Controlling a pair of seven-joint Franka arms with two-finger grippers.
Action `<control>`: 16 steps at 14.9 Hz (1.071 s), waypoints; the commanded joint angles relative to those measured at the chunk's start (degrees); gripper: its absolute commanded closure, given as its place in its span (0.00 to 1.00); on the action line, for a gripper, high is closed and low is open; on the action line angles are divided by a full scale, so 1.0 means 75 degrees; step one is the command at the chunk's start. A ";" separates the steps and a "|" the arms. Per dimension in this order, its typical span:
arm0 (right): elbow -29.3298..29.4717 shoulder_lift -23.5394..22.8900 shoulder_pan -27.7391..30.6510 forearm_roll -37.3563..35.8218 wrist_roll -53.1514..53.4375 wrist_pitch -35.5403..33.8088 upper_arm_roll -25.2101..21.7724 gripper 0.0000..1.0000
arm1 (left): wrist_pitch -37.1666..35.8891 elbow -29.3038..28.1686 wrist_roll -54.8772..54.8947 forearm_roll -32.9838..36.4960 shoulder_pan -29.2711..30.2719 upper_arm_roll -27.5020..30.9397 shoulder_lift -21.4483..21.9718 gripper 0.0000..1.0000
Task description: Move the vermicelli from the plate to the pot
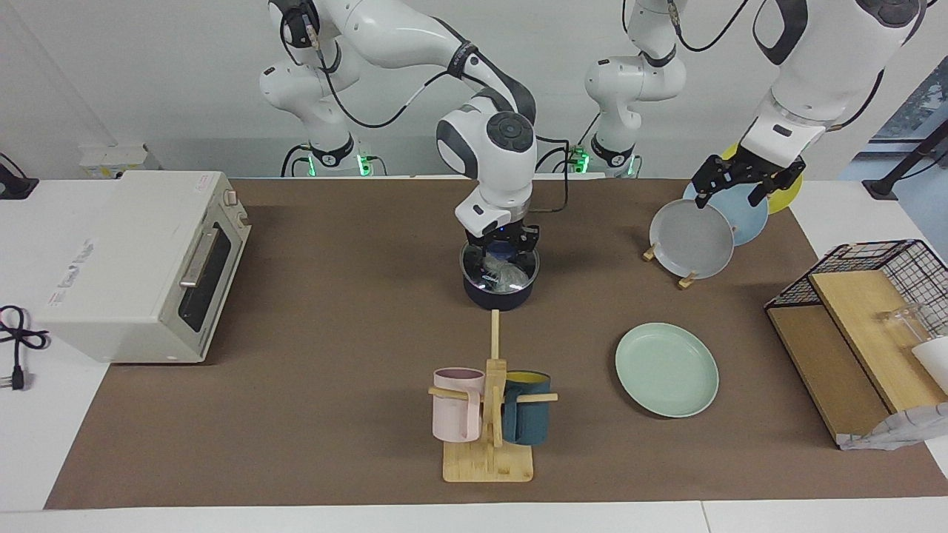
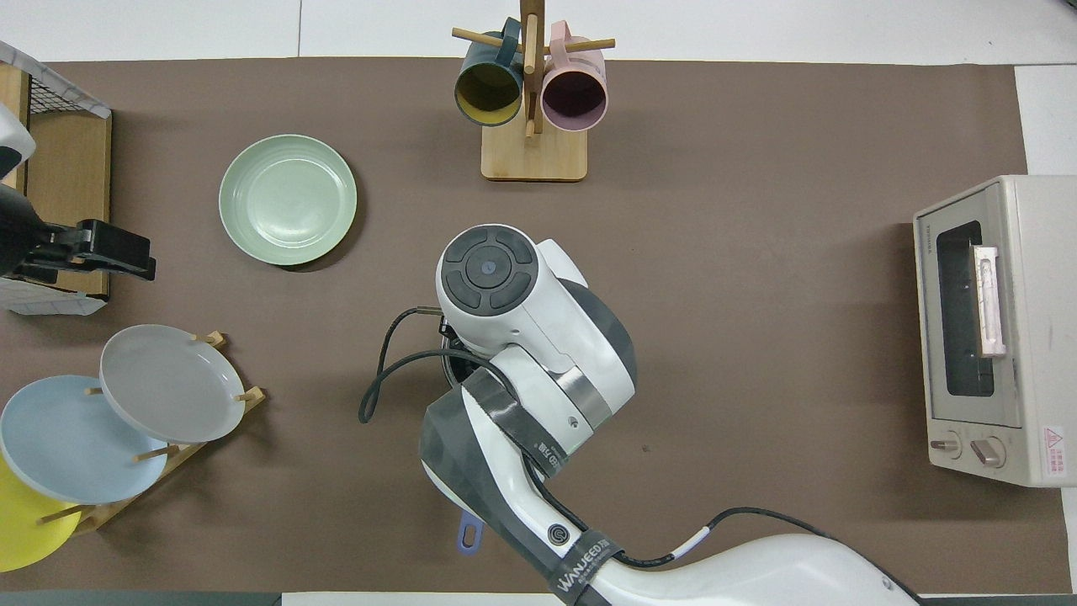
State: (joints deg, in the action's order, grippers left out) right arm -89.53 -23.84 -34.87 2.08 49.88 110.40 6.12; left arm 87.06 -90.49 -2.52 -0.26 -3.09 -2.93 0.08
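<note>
A glass lid covers the pot (image 1: 498, 295), which stands mid-table, nearer to the robots than the mug rack (image 1: 489, 414); the right gripper (image 1: 501, 255) reaches down to the lid, and whether its fingers grip the knob cannot be told. The mint-green plate (image 1: 666, 369) lies bare toward the left arm's end of the table. The left gripper (image 1: 740, 178) waits over the plate rack (image 1: 689, 280), fingers spread apart.

White Franka arms with dark grey joint caps, black cables and black hands.
</note>
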 commanded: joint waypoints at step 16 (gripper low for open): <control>-0.0040 0.1033 0.0945 -0.0055 -0.1056 -0.0315 -0.0031 0.00 | 0.0087 -0.0227 0.0149 -0.0036 0.0155 -0.0078 0.0212 0.00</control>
State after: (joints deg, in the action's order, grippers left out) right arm -89.83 -20.03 -31.59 1.82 47.40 111.06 5.51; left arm 87.07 -90.49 -2.21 -0.26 -2.86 -2.99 0.09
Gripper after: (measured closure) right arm 0.000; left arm 0.000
